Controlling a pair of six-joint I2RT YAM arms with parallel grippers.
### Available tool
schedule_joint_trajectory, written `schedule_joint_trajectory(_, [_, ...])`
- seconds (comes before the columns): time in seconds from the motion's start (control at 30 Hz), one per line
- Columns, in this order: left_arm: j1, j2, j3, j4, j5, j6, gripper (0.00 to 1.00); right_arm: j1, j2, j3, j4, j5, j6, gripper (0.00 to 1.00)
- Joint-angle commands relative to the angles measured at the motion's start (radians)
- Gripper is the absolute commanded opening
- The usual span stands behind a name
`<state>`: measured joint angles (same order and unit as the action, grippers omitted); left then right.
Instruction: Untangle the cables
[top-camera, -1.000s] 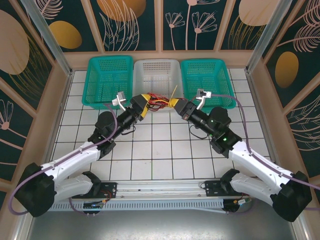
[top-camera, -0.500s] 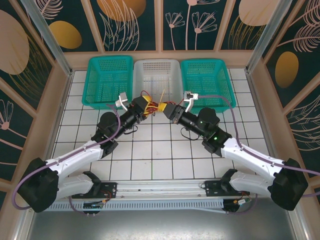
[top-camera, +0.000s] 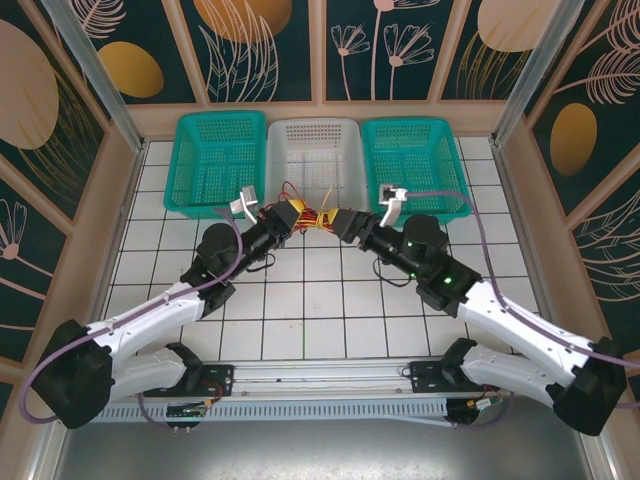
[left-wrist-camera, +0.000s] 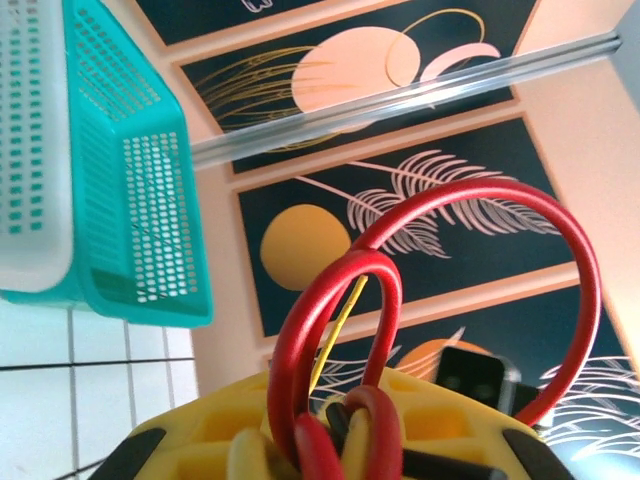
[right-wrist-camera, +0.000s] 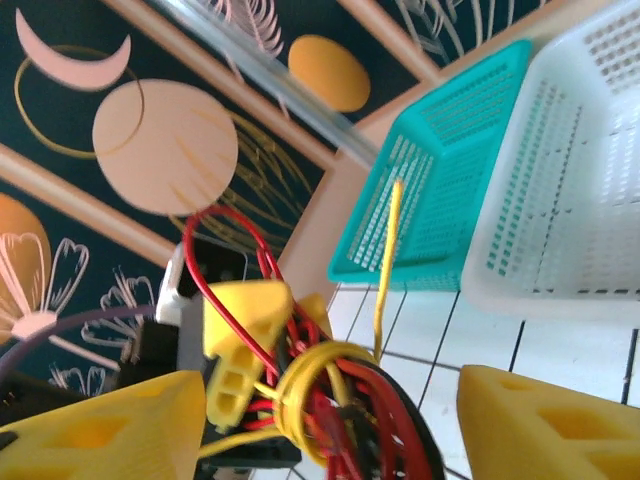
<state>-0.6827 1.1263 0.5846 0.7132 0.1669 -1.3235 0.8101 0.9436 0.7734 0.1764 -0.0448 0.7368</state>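
Top external view, starting at the left: the left tool (top-camera: 283, 215) is pinched narrow on the cables (top-camera: 312, 214), a red, yellow and black knot over the tiled counter (top-camera: 300, 300), just in front of the white basket (top-camera: 315, 150); the right tool (top-camera: 342, 222) stands wide, its yellow fingers (right-wrist-camera: 100, 430) flanking the bundle
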Motion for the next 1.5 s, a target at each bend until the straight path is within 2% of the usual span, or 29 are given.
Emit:
schedule_joint_trajectory(0.0, [0.006,-0.047,0.071,-0.048,-0.016,0.200,0.00,-0.037,-0.064,0.134,-0.259,0.105,-0.104,0.81])
schedule_joint_trajectory(0.07, [0.010,-0.050,0.086,-0.036,0.035,0.280,0.00,-0.077,-0.062,0.190,-0.354,0.065,-0.129,0.88])
schedule_joint_trajectory(0.13, [0.009,-0.036,0.112,-0.027,0.101,0.351,0.00,-0.134,-0.042,0.244,-0.432,-0.029,-0.129,0.93])
schedule_joint_trajectory(0.2, [0.012,-0.019,0.130,-0.014,0.170,0.398,0.00,-0.174,-0.016,0.281,-0.478,-0.110,-0.128,0.93])
schedule_joint_trajectory(0.4, [0.011,0.020,0.163,0.056,0.327,0.442,0.00,-0.191,-0.024,0.250,-0.362,-0.279,-0.185,0.76])
schedule_joint_trajectory(0.57, [0.011,0.040,0.180,0.068,0.405,0.462,0.00,-0.189,-0.034,0.214,-0.294,-0.280,-0.170,0.69])
schedule_joint_trajectory(0.8, [0.011,0.053,0.179,0.131,0.472,0.445,0.00,-0.188,-0.089,0.137,-0.231,-0.249,-0.167,0.50])
schedule_joint_trajectory(0.93, [0.011,0.058,0.187,0.122,0.495,0.450,0.00,-0.193,-0.065,0.148,-0.232,-0.341,-0.175,0.42])
schedule_joint_trajectory(1.07, [0.011,0.063,0.189,0.122,0.507,0.454,0.00,-0.195,-0.038,0.156,-0.230,-0.397,-0.180,0.26])
schedule_joint_trajectory(1.2, [0.014,0.070,0.186,0.120,0.506,0.457,0.00,-0.201,-0.047,0.153,-0.231,-0.396,-0.182,0.03])
schedule_joint_trajectory(1.23, [0.013,0.074,0.187,0.124,0.512,0.453,0.00,-0.202,-0.052,0.154,-0.232,-0.391,-0.183,0.00])
schedule_joint_trajectory(1.37, [0.012,0.095,0.194,0.175,0.574,0.413,0.00,-0.231,-0.066,0.172,-0.247,-0.400,-0.196,0.00])
schedule_joint_trajectory(1.47, [0.013,0.117,0.211,0.373,0.664,0.267,0.00,-0.250,-0.061,0.184,-0.233,-0.448,-0.220,0.00])
